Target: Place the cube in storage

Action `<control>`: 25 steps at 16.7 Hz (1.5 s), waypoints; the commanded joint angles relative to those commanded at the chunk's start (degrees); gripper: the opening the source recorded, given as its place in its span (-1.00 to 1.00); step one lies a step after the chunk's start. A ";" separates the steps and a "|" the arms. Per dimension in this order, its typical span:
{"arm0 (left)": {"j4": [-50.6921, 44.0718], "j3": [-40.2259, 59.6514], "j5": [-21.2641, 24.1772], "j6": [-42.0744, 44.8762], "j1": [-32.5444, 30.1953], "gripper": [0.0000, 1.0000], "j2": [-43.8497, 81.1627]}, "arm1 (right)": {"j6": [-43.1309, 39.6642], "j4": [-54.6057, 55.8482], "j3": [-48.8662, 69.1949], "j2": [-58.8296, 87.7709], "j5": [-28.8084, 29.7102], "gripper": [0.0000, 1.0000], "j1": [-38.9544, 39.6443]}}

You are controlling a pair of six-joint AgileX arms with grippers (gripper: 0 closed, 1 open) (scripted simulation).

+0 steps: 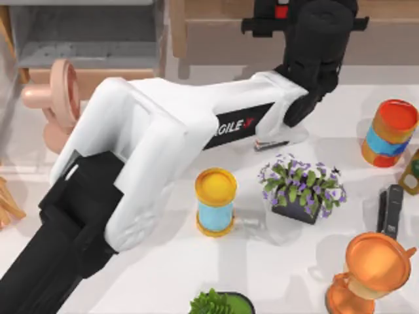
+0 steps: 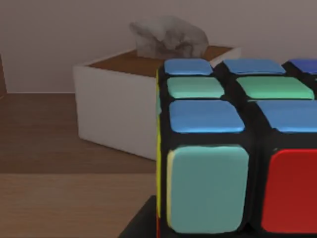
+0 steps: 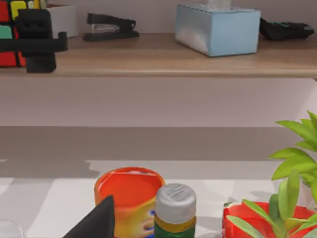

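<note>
L gripper point(image 3: 34, 42) reached over shelf point(image 3: 163, 57) past bench far edge, fingers clamped on cube point(image 2: 233, 148). Tissue box point(image 2: 124, 99) nearby. R arm parked; its fingers' state can't be told.

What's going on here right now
The left arm stretches across the table to the wooden shelf at the back. The left gripper is at the shelf's level, with the cube close in front of its wrist camera, by a white tissue box. The right arm stays out of the top view, its wrist camera facing the cans.

black-gridded cube point(image 2: 237, 148); blue, green, seemingly red
</note>
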 joint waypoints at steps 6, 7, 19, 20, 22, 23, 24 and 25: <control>0.00 0.00 0.00 0.00 0.00 -1.00 0.00 | 0.00 0.00 0.00 0.00 0.00 1.00 0.00; 0.00 0.00 0.00 0.00 0.00 -1.00 0.00 | 0.00 0.00 0.00 0.00 0.00 1.00 0.00; 0.55 -5.44 -1.32 0.20 -1.52 -1.00 -5.13 | 0.00 0.00 0.00 0.00 0.00 1.00 0.00; 0.61 -6.03 -1.47 0.21 -1.65 -1.00 -5.66 | 0.00 0.00 0.00 0.00 0.00 1.00 0.00; 0.62 -6.11 -1.49 0.21 -1.67 -1.00 -5.74 | 0.00 0.00 0.00 0.00 0.00 1.00 0.00; 0.57 -5.87 -1.43 0.29 -1.34 -1.00 -5.50 | 0.00 0.00 0.00 0.00 0.00 1.00 0.00; 0.57 -5.87 -1.43 0.29 -1.34 -1.00 -5.50 | 0.00 0.00 0.00 0.00 0.00 1.00 0.00; 0.28 -5.72 -1.27 0.42 -1.70 -1.00 -5.75 | 0.00 0.00 0.00 0.00 0.00 1.00 0.00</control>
